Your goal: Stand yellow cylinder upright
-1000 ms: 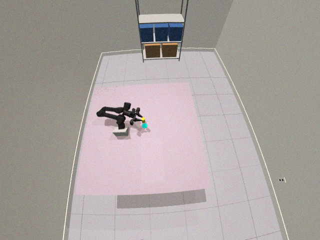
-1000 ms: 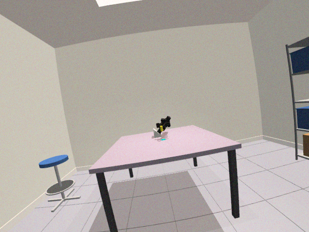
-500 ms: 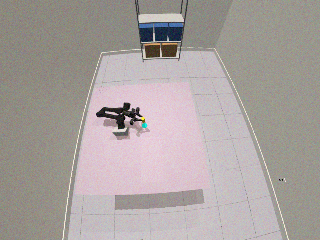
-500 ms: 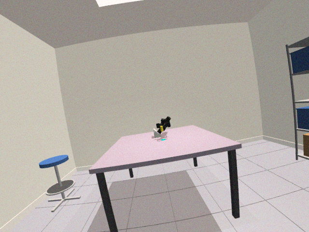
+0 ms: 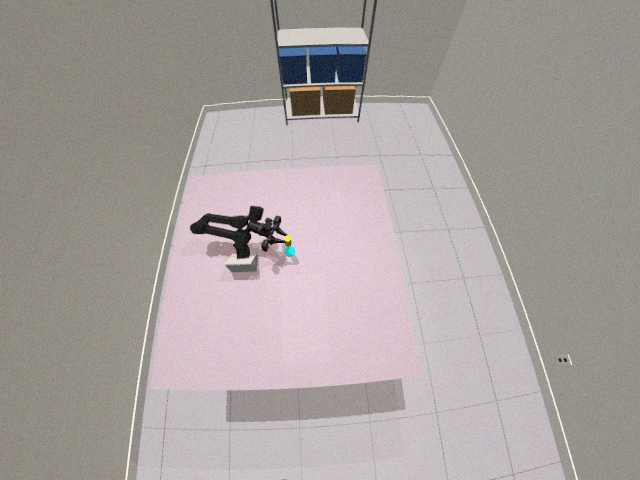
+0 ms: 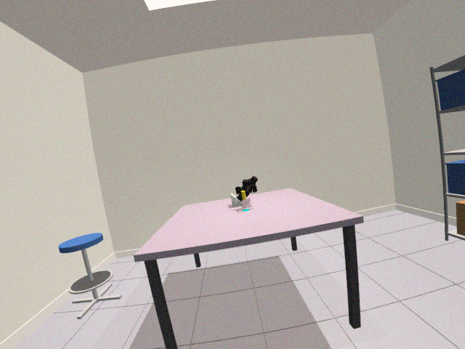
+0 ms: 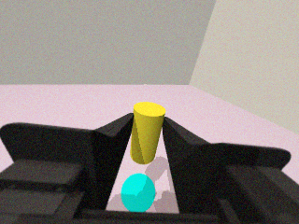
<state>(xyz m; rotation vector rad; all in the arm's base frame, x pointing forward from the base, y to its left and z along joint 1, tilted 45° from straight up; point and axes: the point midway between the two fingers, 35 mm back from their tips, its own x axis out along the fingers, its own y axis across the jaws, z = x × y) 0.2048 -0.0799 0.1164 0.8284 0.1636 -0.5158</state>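
Observation:
The yellow tall cylinder (image 5: 287, 240) (image 6: 243, 195) (image 7: 147, 135) is held nearly upright, with a slight tilt, above the table. My gripper (image 5: 287, 239) (image 7: 148, 119) is shut on it, one finger on each side. The cyan circle (image 5: 289, 251) (image 6: 245, 210) (image 7: 138, 192) lies flat on the table, below the cylinder's lower end and nearer to the gripper's base in the wrist view. The cylinder does not touch it. In the exterior view the fingertips are too small to make out.
The pink table (image 5: 310, 320) (image 6: 232, 229) bears the arm's grey base block (image 5: 242, 264) (image 6: 235, 200). A blue stool (image 6: 81, 243) stands on the floor, away from the table. A shelf rack (image 5: 323, 37) with blue and brown boxes stands by a wall.

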